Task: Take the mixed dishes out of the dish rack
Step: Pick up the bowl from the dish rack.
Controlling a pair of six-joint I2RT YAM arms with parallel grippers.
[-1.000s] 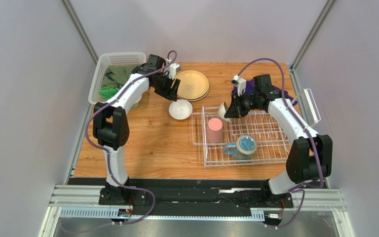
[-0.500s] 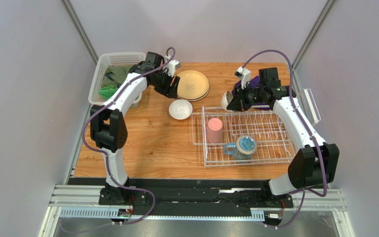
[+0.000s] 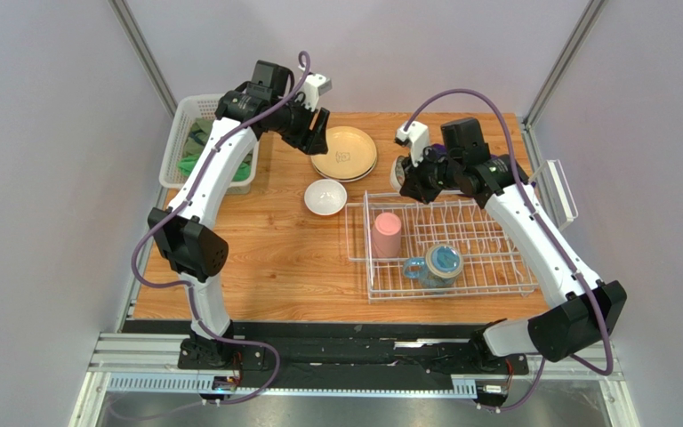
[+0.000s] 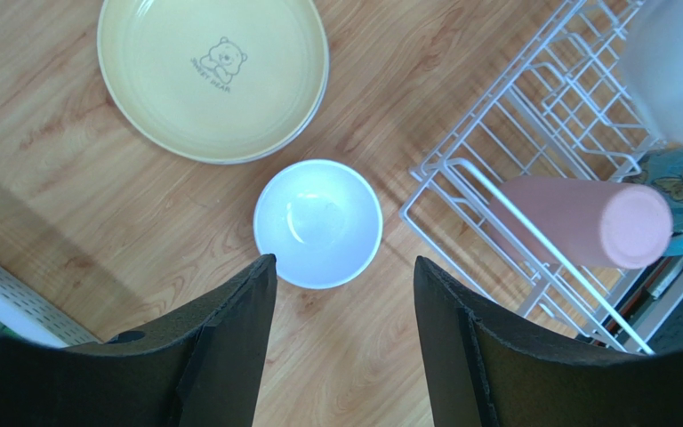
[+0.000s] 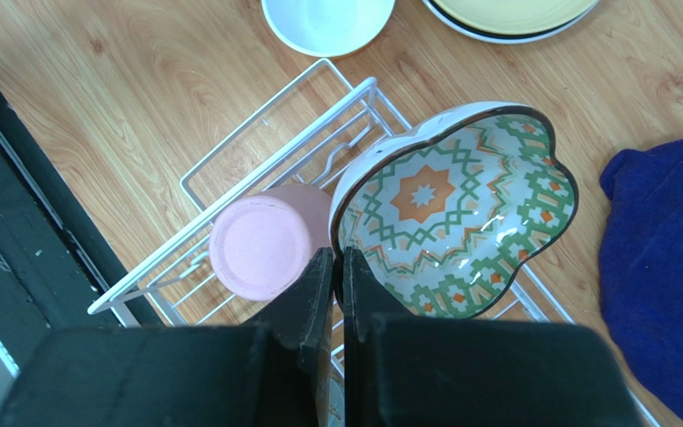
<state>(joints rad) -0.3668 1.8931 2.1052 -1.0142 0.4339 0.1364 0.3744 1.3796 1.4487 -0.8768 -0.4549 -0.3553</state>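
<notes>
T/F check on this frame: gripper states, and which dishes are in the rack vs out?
1. The right gripper is shut on the orange-and-green patterned scalloped bowl. True.
2. The left gripper holds the plain white round bowl. False: it is open, and the bowl sits on the wooden table.
3. The pink tumbler cup stands on the table. False: it is inside the white wire dish rack.
4. The round yellow-tan plate lies on the table, outside the rack. True.
</notes>
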